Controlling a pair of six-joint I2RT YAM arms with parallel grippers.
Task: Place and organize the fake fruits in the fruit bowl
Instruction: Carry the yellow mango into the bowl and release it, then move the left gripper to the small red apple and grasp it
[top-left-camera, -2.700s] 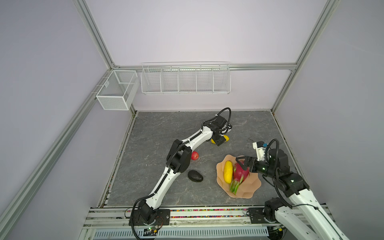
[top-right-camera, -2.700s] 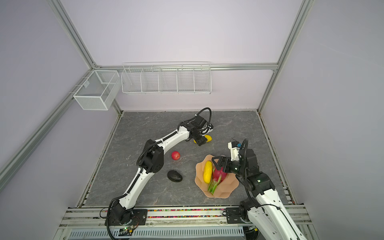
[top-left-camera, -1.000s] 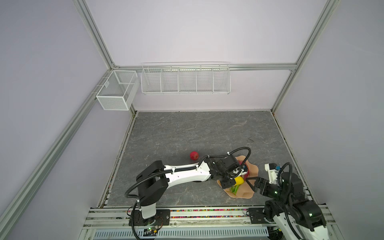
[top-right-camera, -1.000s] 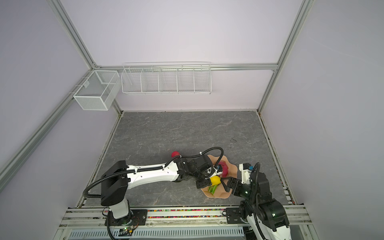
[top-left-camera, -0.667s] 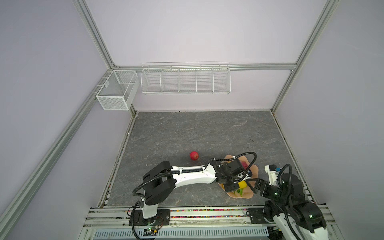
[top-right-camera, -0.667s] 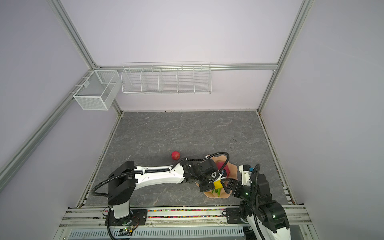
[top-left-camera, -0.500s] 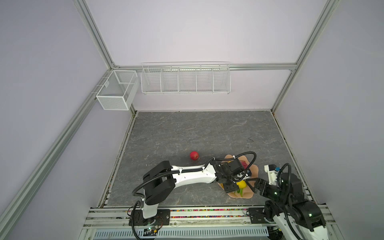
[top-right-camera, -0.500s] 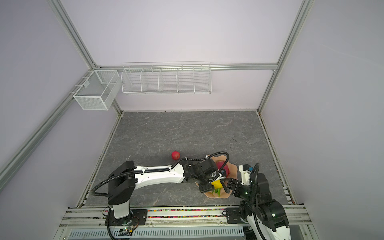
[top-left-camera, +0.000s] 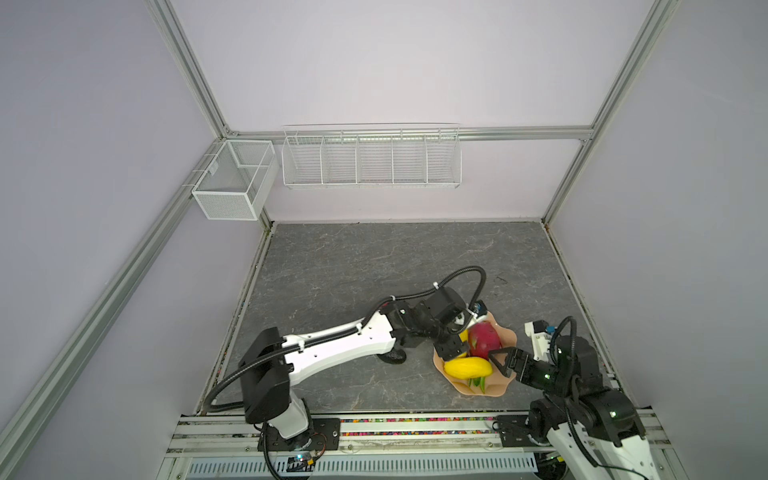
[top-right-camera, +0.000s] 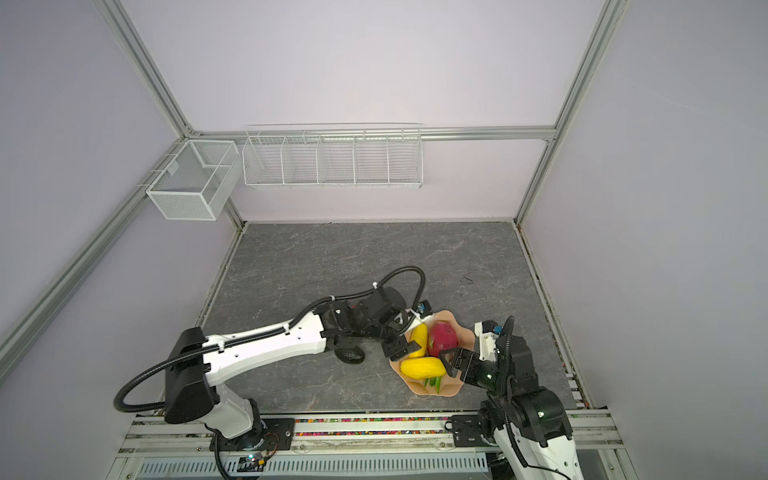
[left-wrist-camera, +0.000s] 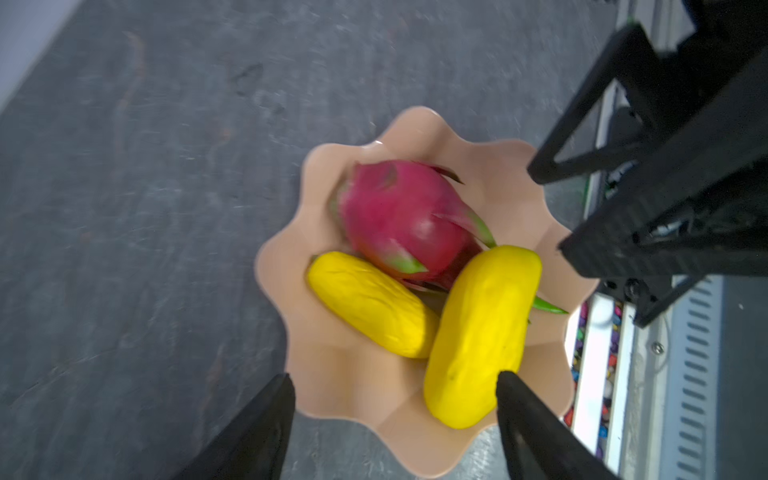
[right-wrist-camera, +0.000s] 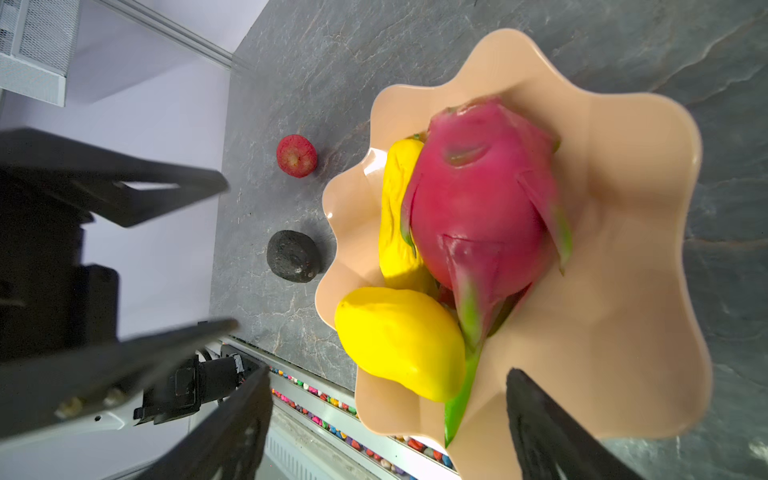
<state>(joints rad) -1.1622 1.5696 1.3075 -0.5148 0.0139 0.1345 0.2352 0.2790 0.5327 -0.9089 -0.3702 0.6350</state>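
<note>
Left tool (left-wrist-camera: 392, 376) and right tool (right-wrist-camera: 388, 370) are both hanging released, gripping nothing, over the fruit bowl (left-wrist-camera: 511, 187) near the desk's (top-left-camera: 374, 270) front edge; dragon fruit (left-wrist-camera: 403, 216) and yellow fruits (left-wrist-camera: 370, 303) are sitting inside.

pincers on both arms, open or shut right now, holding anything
left pincer: open, holding nothing
right pincer: open, holding nothing

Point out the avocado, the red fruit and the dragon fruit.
avocado (right-wrist-camera: 293, 256): right wrist view, middle of its dark skin.
red fruit (right-wrist-camera: 296, 156): right wrist view, its centre.
dragon fruit (right-wrist-camera: 478, 216): right wrist view, magenta body.
</note>
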